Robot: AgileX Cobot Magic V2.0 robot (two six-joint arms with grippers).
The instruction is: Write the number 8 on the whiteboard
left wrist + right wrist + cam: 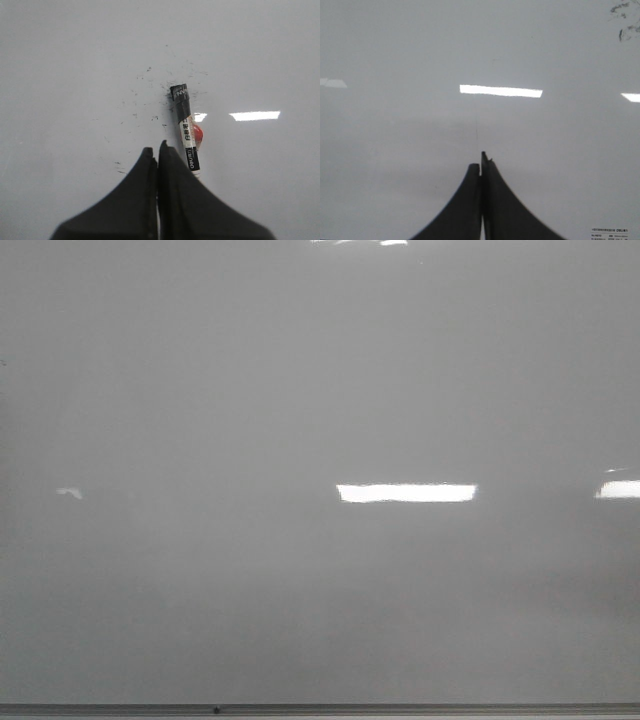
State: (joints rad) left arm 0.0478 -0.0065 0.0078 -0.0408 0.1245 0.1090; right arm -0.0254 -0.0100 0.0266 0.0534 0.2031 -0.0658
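The left gripper point(158, 150) shows as two matte black fingers point(125, 200), broad at the base and sweeping in smooth concave curves to narrow tips. Their inner edges meet along a thin straight seam; the two tips are slightly uneven, one a little taller than the other. No screws, cables or markings show on them.

The right gripper point(481, 162) has the same build: two dark, near-black fingers point(510, 210) with flared bases and curved outer edges tapering to a fine point. A thin pale slit shows between the jaws at their base. The surfaces look plain and unglossy.
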